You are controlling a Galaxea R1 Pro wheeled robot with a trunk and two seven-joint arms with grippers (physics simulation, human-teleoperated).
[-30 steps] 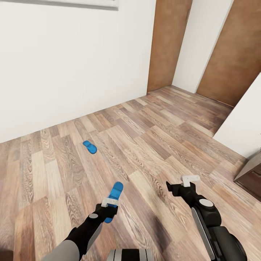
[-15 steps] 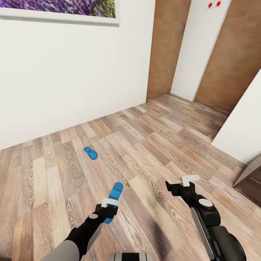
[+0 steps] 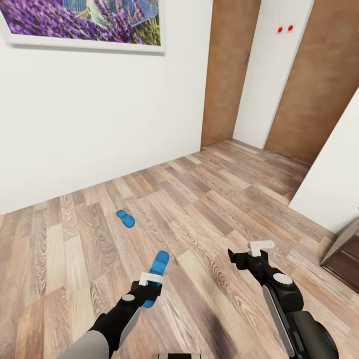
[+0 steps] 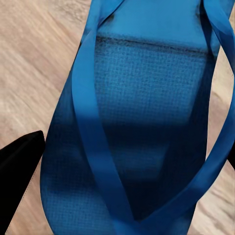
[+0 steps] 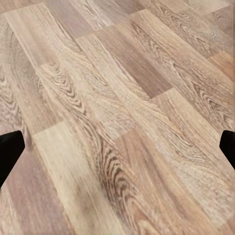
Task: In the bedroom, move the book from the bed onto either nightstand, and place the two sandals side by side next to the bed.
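**View tilts up; one sandal held, one on the floor**

Since a second ago the whole head view has slid downward – the camera has tilted up, so a framed lavender picture [image 3: 85,22] now shows on the white wall [image 3: 99,109] where only its lower edge was seen. Both arms sit at the same spots in the view, and the far sandal lies lower in the picture only because of that camera move.

The wood-plank floor [image 3: 209,199] runs back to two brown doors [image 3: 229,70] at a corner. At the right edge stands a dark wooden cabinet [image 3: 346,254], partly cut off.

The left gripper [image 3: 148,290] is closed on a blue sandal [image 3: 157,269], which sticks forward from its jaws above the planks; the left wrist view shows the sole and straps [image 4: 142,122] close up between the dark fingertips [image 4: 19,161].

The right gripper [image 3: 249,257] carries nothing – its fingertips [image 5: 10,152] stand wide apart over bare floor.

The second sandal [image 3: 125,218] lies flat on the floor ahead, well apart from the held one and nearer the wall
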